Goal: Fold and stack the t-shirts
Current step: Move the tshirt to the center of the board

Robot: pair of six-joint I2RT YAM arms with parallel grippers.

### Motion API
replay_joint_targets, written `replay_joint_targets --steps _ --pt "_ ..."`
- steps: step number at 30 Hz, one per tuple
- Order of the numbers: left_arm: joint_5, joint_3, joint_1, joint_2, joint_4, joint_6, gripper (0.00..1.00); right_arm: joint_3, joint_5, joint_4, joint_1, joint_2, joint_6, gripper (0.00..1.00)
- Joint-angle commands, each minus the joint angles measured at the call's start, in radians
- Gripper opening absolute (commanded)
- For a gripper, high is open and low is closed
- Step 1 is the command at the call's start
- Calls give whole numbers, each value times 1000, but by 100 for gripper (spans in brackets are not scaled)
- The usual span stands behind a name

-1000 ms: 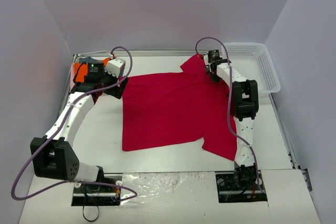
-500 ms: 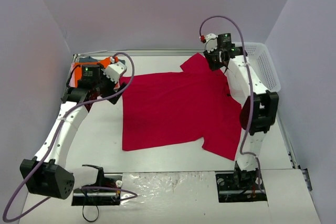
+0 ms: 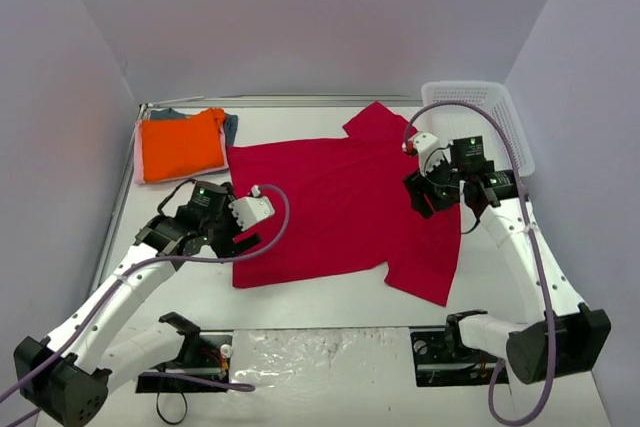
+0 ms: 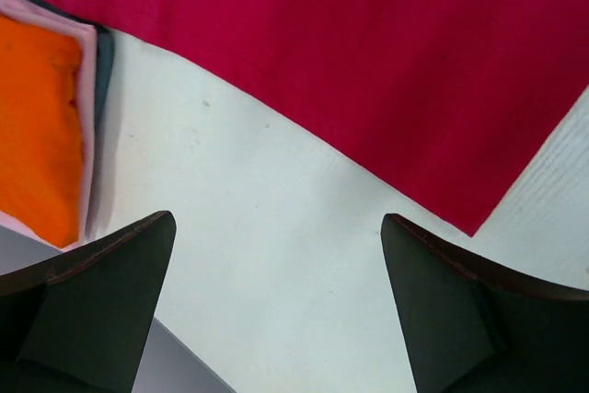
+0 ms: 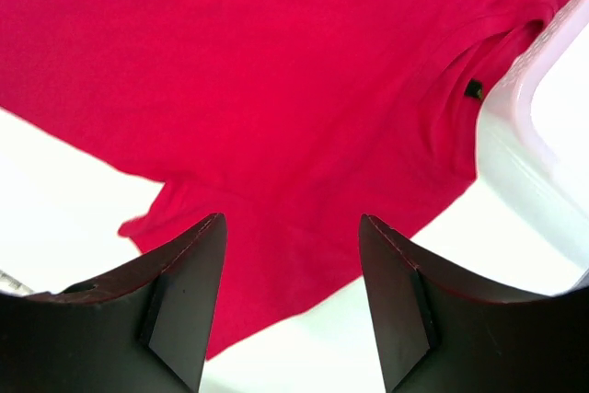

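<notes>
A large crimson-red t-shirt (image 3: 330, 202) lies spread flat in the middle of the table, one sleeve at the back and one at the near right. At the back left sits a folded stack with an orange t-shirt (image 3: 180, 144) on top, a pink edge (image 4: 85, 89) under it and grey-blue cloth (image 3: 231, 127) at the bottom. My left gripper (image 3: 222, 239) hovers open over bare table just left of the red shirt's left edge (image 4: 304, 126), holding nothing. My right gripper (image 3: 425, 192) hangs open above the shirt's right side (image 5: 276, 71), empty.
A white mesh basket (image 3: 515, 137) stands at the back right corner, and its rim (image 5: 515, 135) shows close to the shirt in the right wrist view. Walls close in the table on the left, back and right.
The right gripper has opened, left the shirt's far right part and drawn back toward the near side. The left arm has pulled away from the orange stack toward the near left.
</notes>
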Motion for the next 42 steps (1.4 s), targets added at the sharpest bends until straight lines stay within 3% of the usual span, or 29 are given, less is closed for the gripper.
replay_joint_targets --steps 1,5,14,42 --pt "-52 -53 -59 -30 -20 45 94 -53 -45 -10 -19 -113 -8 55" --pt "-119 -142 -145 -42 3 81 94 -59 -54 1 -74 -160 1 57" --pt "-181 -292 -276 -16 88 77 95 -59 -81 5 -143 -60 15 57" --pt "-144 -317 -309 130 114 123 94 -76 -62 31 -166 -28 24 57"
